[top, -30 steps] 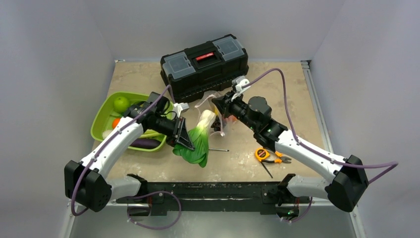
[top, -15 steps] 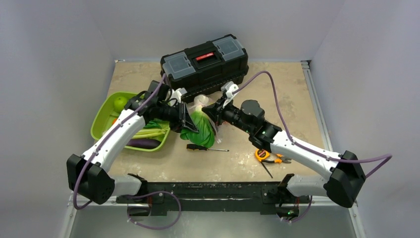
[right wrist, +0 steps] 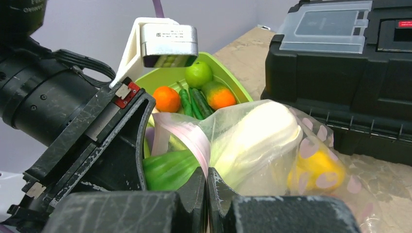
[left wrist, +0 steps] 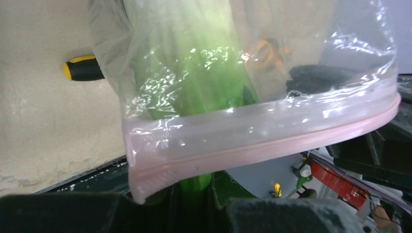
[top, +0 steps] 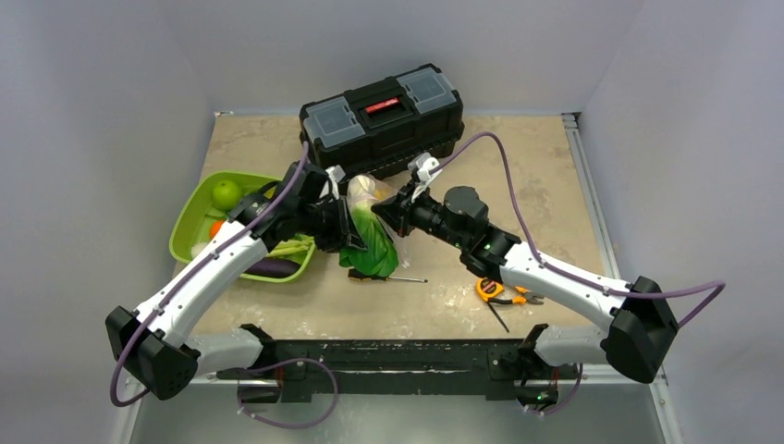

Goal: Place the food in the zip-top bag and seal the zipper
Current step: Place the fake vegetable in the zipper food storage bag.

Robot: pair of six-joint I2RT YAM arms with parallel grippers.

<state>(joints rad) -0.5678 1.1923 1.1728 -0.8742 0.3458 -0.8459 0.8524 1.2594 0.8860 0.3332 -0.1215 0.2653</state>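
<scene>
Zip-top bag [top: 370, 190], clear floppy plastic with pink zipper [left wrist: 272, 141] strip along mouth: held up off tan counter [top: 518, 166] between both hands, just in front of black plastic toolbox [top: 384, 120]. Leafy green-white toy vegetable [top: 370, 248] partway in: white end inside bag, green leaves hanging out below toward counter. Small yellow toy fruit [right wrist: 316, 170] inside bag too. Vegetable clamped by left hand [top: 348, 229], reaching in from tray side, forearm angled inward toward toolbox; wrist view shows green stalk pinched between fingers, zipper edge draped across just ahead of them. Pink rim of zip-top bag pinched tight by right hand [top: 388, 209], reaching in from opposite side, wrist pointed at left hand, fingertips near each other. Lime-green plastic tray [top: 189, 222] left of bag, holding green toy apple [top: 226, 193] plus orange and dark pieces. Black-and-yellow screwdriver [top: 384, 276] flat on counter under leaves.
</scene>
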